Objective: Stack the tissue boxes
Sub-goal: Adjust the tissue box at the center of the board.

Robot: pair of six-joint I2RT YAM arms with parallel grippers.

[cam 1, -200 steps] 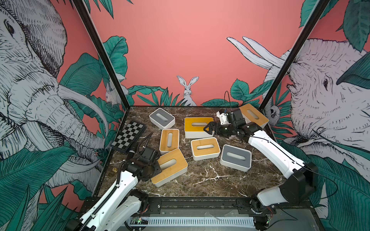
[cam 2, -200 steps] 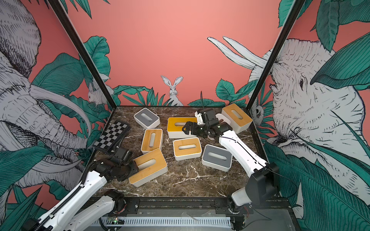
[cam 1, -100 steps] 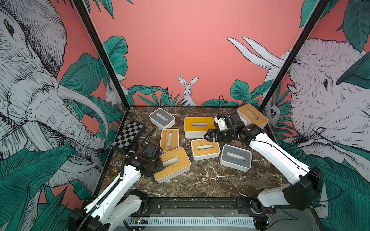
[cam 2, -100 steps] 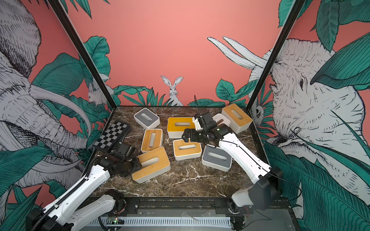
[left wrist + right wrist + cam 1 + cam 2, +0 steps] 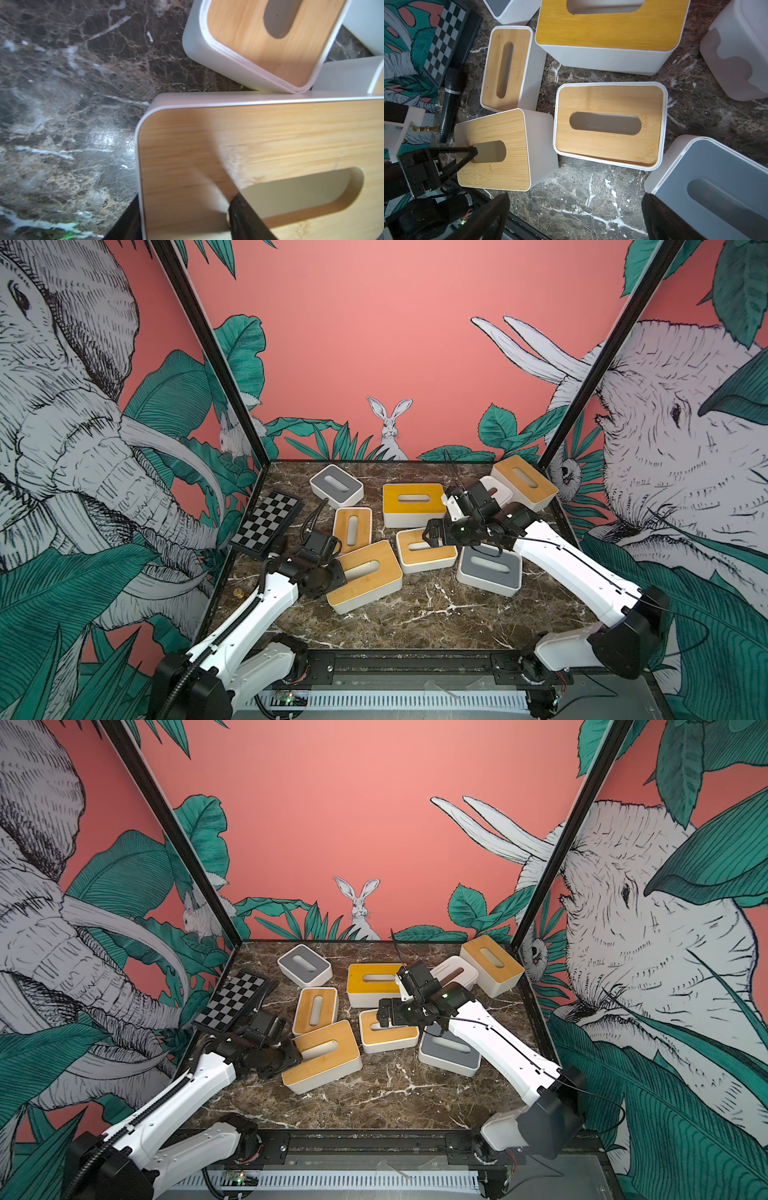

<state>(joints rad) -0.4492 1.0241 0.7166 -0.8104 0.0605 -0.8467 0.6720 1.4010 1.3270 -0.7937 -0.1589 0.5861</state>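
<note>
Several white tissue boxes lie scattered on the marble table (image 5: 415, 614). My left gripper (image 5: 336, 572) (image 5: 187, 203) is shut on the end of a bamboo-lid box (image 5: 365, 576) (image 5: 322, 1056) (image 5: 249, 141), one finger in the lid slot and one outside the short wall. That box's far corner touches a small bamboo box (image 5: 352, 529) (image 5: 259, 41). My right gripper (image 5: 430, 535) (image 5: 575, 199) hangs open above the middle bamboo box (image 5: 424, 551) (image 5: 608, 124), holding nothing. A grey-lid box (image 5: 490, 572) (image 5: 716, 187) sits under the right arm.
At the back stand a grey-lid box (image 5: 336, 485), a large orange-lid box (image 5: 413, 502), a pink-drip box (image 5: 496, 491) and a bamboo box (image 5: 523, 483). A checkerboard panel (image 5: 268, 526) leans at the left wall. A small brass piece (image 5: 238, 593) lies near the left edge.
The left gripper has carried its bamboo-lid box a little right and back, up against the other boxes. The right gripper has come forward from the orange-lid box to over the middle bamboo box.
</note>
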